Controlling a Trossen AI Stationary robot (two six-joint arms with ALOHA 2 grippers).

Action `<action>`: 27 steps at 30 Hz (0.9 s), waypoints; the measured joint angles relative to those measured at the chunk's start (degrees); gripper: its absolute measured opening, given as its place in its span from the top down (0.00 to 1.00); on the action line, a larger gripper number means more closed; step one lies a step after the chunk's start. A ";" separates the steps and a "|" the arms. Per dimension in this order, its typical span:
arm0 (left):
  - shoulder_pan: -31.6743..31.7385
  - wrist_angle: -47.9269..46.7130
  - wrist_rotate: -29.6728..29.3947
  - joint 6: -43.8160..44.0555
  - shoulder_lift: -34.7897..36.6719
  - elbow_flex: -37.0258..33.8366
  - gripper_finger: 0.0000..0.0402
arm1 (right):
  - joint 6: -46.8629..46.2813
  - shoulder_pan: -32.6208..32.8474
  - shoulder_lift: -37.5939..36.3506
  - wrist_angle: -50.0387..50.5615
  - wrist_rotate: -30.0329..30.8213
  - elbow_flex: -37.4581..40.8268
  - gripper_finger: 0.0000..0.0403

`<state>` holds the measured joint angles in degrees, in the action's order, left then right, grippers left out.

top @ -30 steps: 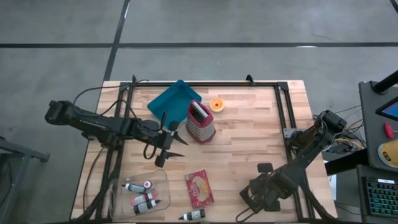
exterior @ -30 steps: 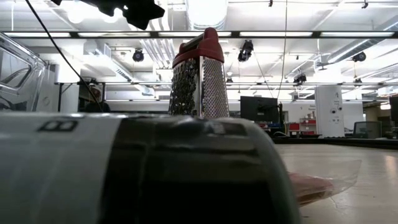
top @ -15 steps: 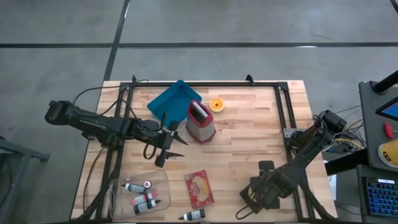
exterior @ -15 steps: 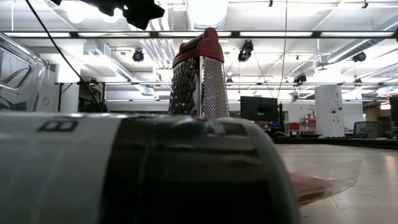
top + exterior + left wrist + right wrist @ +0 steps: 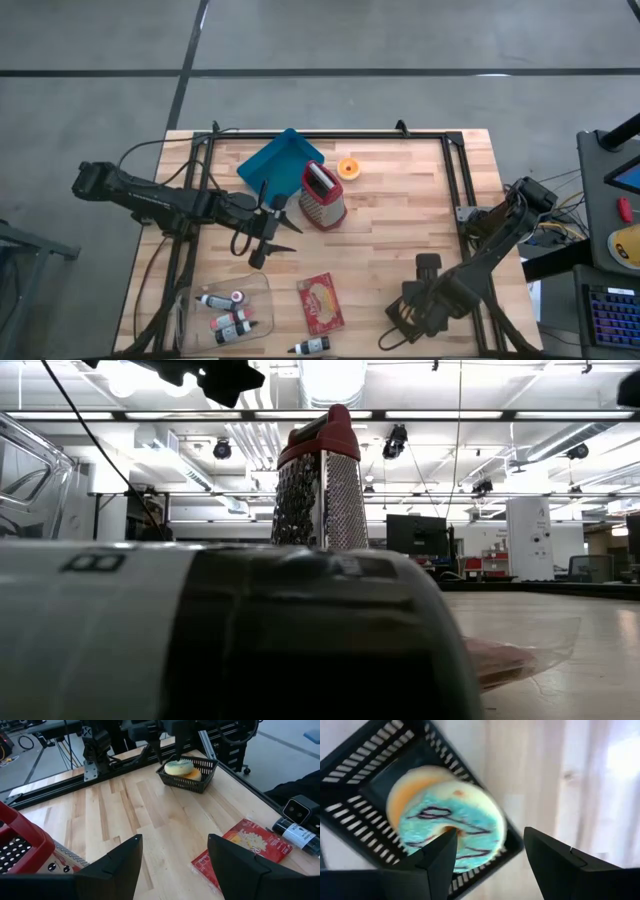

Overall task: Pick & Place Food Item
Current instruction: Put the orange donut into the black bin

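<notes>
A doughnut with blue icing [image 5: 452,825] lies in a black mesh basket [image 5: 350,775] at the table's near right [image 5: 395,322], resting on an orange round item [image 5: 400,795]. My right gripper [image 5: 490,832] points down over it, open, one finger over the doughnut's middle and the other out past the basket's edge. My left gripper [image 5: 290,232] waits open above the table's left middle, near the grater [image 5: 322,195], with nothing between its fingers [image 5: 172,870]. A second, orange doughnut [image 5: 348,168] lies on the wood at the far middle.
A blue tray [image 5: 280,160] lies at the far left beside the red grater. A red snack packet [image 5: 320,302], a clear box of small bottles [image 5: 225,312] and a loose bottle [image 5: 310,346] lie near the front edge. That bottle fills the low view.
My right gripper has tipped a little at the wrist above the basket and stays over it.
</notes>
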<state>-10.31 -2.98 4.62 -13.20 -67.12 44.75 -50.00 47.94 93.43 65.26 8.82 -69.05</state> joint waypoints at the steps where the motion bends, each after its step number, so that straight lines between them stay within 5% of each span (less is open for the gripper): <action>1: 0.00 0.00 -0.01 -0.12 0.05 0.00 0.43 | 0.00 0.00 0.00 0.89 1.00 -0.58 0.44; 15: -0.02 -2.89 -6.42 -1.17 4.76 0.00 0.43 | 8.84 0.20 -0.30 2.79 28.02 -4.97 0.44; 21: -0.04 -8.06 -9.38 0.04 10.06 -0.09 0.43 | 21.65 0.17 -3.73 -8.86 36.42 -4.63 0.44; 27: -0.04 -9.11 -12.81 1.45 17.73 -4.50 0.43 | 37.61 0.17 -10.76 -27.30 35.41 -0.13 0.44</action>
<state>-10.35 -12.09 -8.18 -11.75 -49.39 40.25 -12.39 48.12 82.67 37.96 44.24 -69.18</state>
